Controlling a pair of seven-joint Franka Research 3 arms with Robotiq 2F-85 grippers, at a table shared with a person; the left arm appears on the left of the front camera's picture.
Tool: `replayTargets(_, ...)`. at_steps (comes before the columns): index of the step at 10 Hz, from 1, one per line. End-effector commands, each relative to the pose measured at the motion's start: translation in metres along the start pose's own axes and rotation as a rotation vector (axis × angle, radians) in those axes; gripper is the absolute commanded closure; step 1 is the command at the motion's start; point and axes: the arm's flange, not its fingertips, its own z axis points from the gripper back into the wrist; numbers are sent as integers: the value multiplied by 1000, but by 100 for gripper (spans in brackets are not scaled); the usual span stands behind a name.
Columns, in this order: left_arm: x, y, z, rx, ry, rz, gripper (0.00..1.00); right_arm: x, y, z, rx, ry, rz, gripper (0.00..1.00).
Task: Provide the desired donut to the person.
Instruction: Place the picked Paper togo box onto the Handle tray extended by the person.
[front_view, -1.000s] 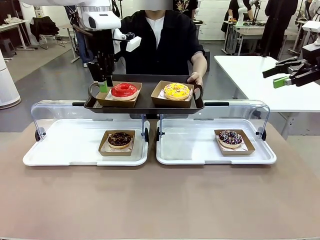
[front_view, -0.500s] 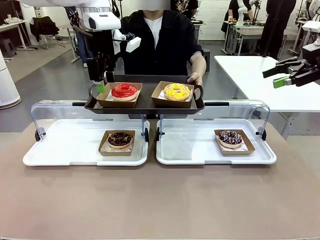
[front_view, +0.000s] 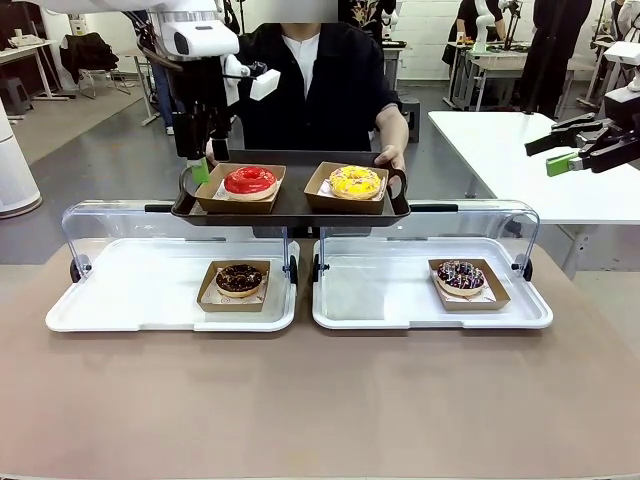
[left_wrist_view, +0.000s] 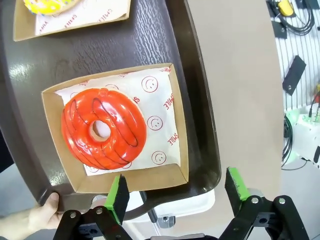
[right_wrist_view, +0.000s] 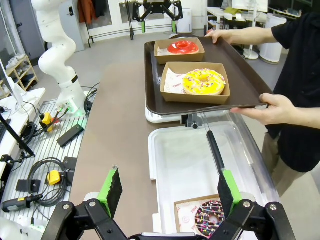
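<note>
Peeking under tray (left_wrist_view: 200, 125): person's hand (left_wrist_view: 35, 217).

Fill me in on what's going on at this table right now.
The person holds a dark tray above the table with both hands. On it sit a red donut and a yellow sprinkled donut, each in a paper box. The left gripper hangs open just over the tray's edge beside the red donut, holding nothing. The right gripper waits open off to the side. Two chocolate donuts lie in the open white display cases below.
</note>
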Motion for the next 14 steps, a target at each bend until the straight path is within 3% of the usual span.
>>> replayTargets(1,-26,-24,16,51,-86,-31,0,1,1,-1,4,-3,-2,0)
replayTargets(3,-62,-59,32,87,-163,-41,0,1,1,-1,4,-3,-2,0)
replayTargets(5,-94,-82,29,132,-154,-12,0,1,1,-1,4,-3,-2,0)
replayTargets(9,-163,-105,17,181,-215,72,0,1,1,-1,4,-3,-2,0)
replayTargets(14,-179,-105,20,163,-191,114,0,1,1,-1,4,-3,-2,0)
